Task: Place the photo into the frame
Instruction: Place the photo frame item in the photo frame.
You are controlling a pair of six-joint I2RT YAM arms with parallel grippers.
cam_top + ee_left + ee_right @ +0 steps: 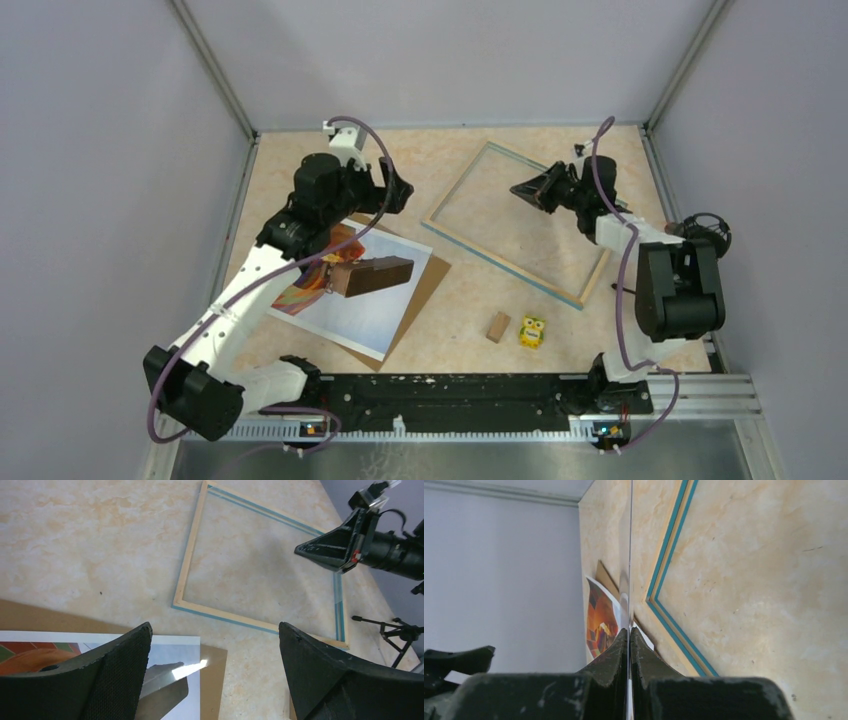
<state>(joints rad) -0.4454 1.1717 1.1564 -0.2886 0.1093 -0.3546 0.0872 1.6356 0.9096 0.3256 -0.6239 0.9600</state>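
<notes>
Top external view, left to right. The left arm reaches out over the photo (372, 318), which lies flat on the left half of the table (440, 160). The balloon end points toward the left wall and the pale sky end toward the middle. The print rests on a brown backing board (426, 283), whose edge shows along the print's right side. A dark brown oblong (372, 275) sits across the print's upper part; what it is cannot be told.

The left gripper (398, 190) hangs beyond the far edge of the print. In the left wrist view its jaws stand wide apart with nothing between them; the left gripper (215, 626) looks down on a corner of the photo (172, 650), the board (50, 620) and bare table.

The frame (500, 263) lies flat right of centre, turned at an angle, well apart from the photo, with only table inside it. The left wrist view shows the frame (186, 565) as pale wood with blue edging.

The right gripper (518, 188) is over the frame's far right part. In the right wrist view the right gripper (629, 632) has its jaws pressed together on a thin clear sheet (630, 555), seen edge-on. The frame (669, 542) is to its right and the photo (599, 620) behind.

Near the front edge are a small wooden block (498, 326) and a yellow-green toy (532, 331), just beside each other.
</notes>
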